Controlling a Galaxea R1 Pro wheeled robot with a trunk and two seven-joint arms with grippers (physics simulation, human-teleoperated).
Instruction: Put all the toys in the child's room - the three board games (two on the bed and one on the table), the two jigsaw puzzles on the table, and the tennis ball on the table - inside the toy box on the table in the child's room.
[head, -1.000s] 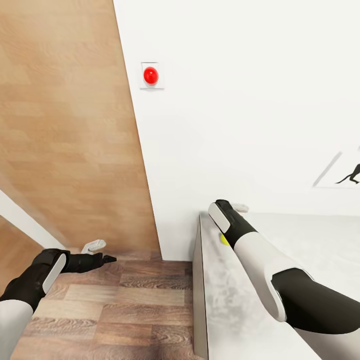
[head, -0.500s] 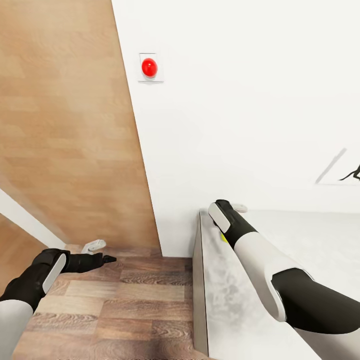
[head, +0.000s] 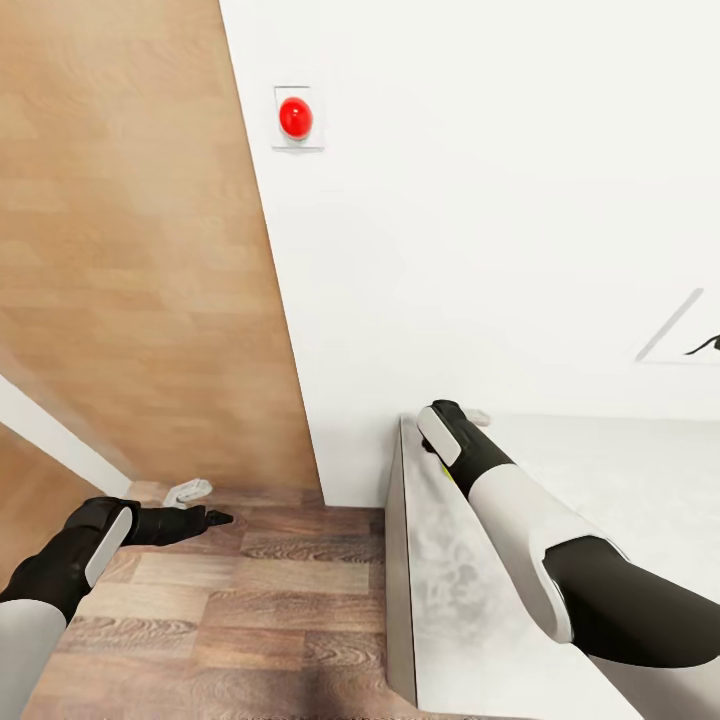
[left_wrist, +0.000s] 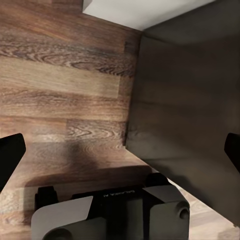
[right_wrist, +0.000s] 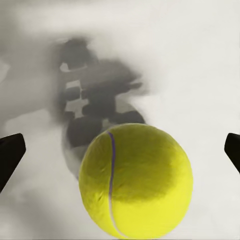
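Right gripper poised over the tennis ball on the table.
Jaws are spread wide to straddle it; left gripper, likewise spread, is parked over floor.

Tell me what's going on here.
The right gripper hovers open over the small yellow-green tennis ball, which lies between its fingertips on the pale white-grey table near the white wall. The ball is not yet gripped. The left gripper hangs open and empty above the wood plank floor.
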